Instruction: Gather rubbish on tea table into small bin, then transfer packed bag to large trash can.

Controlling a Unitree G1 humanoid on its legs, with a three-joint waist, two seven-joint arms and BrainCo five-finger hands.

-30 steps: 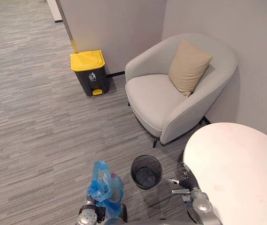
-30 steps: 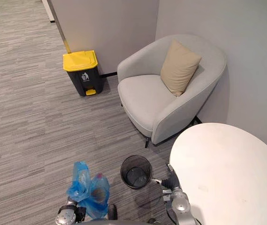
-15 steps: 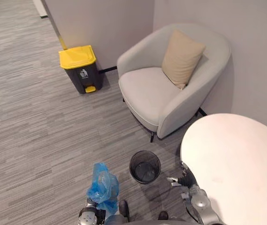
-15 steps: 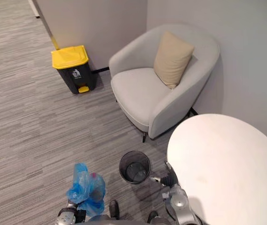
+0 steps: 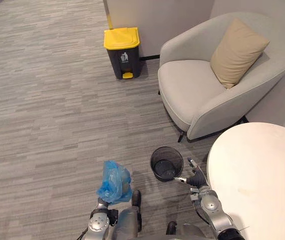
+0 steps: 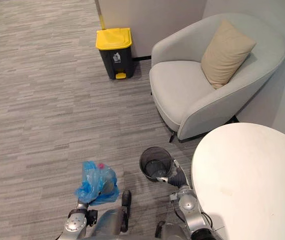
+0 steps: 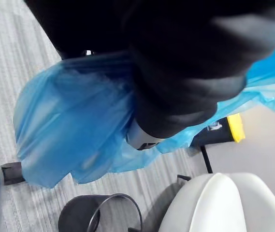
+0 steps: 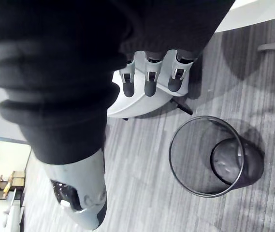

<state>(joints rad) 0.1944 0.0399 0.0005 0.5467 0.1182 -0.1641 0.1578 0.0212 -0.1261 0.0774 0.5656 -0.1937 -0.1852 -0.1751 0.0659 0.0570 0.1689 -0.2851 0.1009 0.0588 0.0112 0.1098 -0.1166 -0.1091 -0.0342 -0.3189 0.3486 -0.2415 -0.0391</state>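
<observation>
Since my left hand [image 7: 144, 136] is clenched round the blue bag [image 5: 114, 181], well short of the yellow-lidded can [image 5: 122, 52], and my right hand [image 8: 148, 77] hangs loose and empty, I'd say it's the carry-over step, so next I walk up and get it open.

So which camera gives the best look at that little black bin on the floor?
The right wrist view: the small black bin sits close, its whole rim and mesh inside showing. Both eye views show it whole but far off, on the carpet by the round table. The left wrist view catches part of its rim.
</observation>
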